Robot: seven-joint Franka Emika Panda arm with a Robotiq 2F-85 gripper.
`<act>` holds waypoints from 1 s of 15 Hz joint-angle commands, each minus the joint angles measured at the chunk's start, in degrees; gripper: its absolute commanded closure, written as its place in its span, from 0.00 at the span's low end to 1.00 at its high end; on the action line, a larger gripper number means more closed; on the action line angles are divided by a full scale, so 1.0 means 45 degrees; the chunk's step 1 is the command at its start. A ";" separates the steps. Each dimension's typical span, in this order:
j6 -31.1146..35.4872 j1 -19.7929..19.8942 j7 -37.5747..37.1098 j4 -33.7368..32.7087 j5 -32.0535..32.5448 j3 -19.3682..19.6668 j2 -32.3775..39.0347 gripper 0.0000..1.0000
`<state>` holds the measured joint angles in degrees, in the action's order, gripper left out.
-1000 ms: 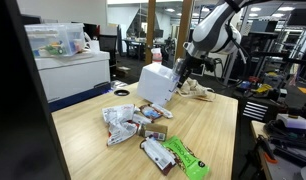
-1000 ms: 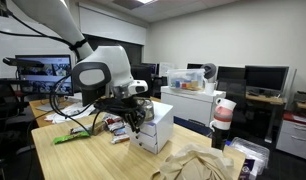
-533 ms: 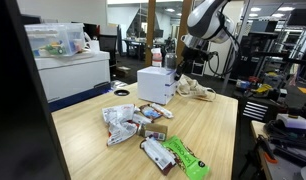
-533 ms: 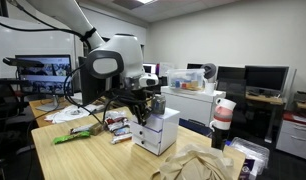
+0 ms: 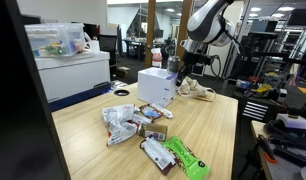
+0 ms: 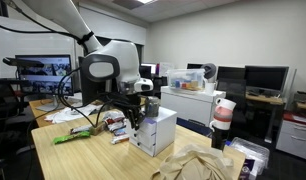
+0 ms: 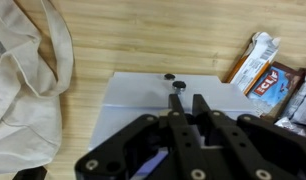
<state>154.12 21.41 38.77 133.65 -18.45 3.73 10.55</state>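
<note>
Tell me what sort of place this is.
Most likely an office or lab workspace. Computer monitors stand on desks along the wall, more workstations and equipment fill the room behind, and the gripper clamps a drawer knob of a white box on a wooden worktable.

The desk [image 7: 143, 40] was pale wood with a visible lengthwise grain and a smooth, low-sheen finish. The white box [image 7: 143, 95] looked smooth and matt, whether card or plastic could not be told. The cloth [image 7: 28, 80] beside it was an off-white woven fabric, soft, creased and dull. The snack wrappers [image 7: 268, 75] were thin, crinkled, glossy film, and the green wrapper [image 5: 185, 158] shone in the same way. The end effector [image 7: 189, 108] was black and matt, with hard, smooth surfaces. The arm's shell [image 6: 103, 68] was glossy white plastic.
</note>
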 commanded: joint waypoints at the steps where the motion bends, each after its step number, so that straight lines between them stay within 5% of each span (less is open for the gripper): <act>1: 0.0253 -0.0405 -0.0029 0.0675 0.0178 0.0218 -0.0232 0.96; 15: 0.0283 -0.1315 0.0021 0.2045 0.0705 0.0509 -0.1200 0.96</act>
<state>154.32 16.88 39.16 140.31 -16.91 4.95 5.50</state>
